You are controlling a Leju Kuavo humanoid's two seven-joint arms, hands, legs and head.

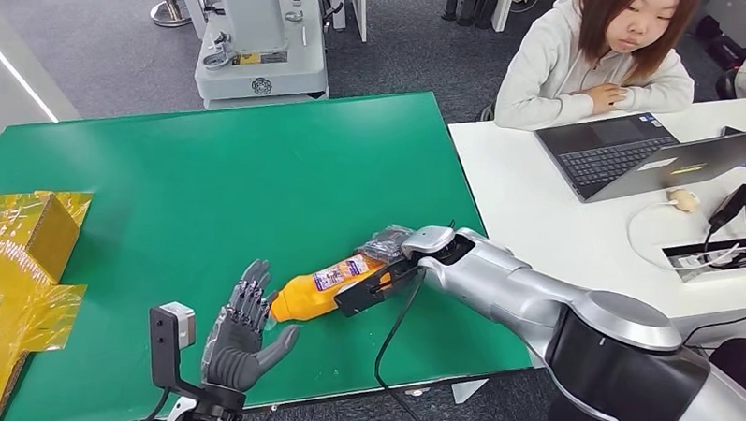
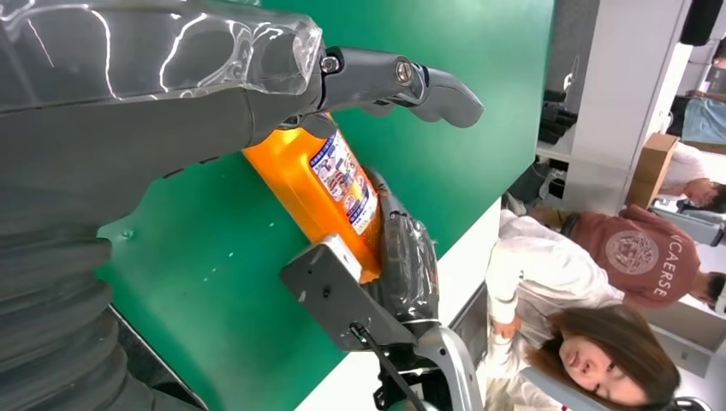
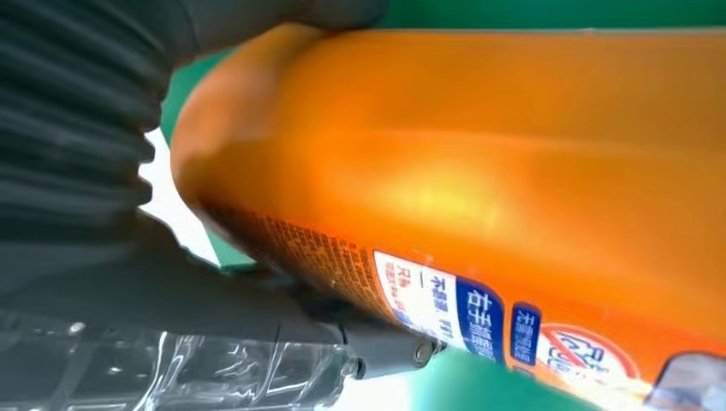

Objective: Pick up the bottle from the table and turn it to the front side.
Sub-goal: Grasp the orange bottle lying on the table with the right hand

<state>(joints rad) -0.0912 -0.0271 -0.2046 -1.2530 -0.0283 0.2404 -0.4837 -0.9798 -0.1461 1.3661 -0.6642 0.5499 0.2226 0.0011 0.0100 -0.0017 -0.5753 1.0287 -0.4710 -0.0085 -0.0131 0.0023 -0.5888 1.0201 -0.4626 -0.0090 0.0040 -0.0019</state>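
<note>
Head view: my right hand (image 1: 386, 267) grips the base of the bottle (image 1: 334, 286), lying on the table (image 1: 211, 177) at 6 o'clock; left hand (image 1: 245, 337) spread at its neck | left wrist: label sideways, turning not done | right wrist: bottle close, thumb against it | yellow box (image 1: 31, 231) at 9 o'clock, person (image 1: 595, 59) at 2; nothing blocks.

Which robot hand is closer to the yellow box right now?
Left. The left robot hand is open at the orange bottle's neck end, on the side toward the yellow box; the right robot hand holds the bottle's base, farther away.
</note>
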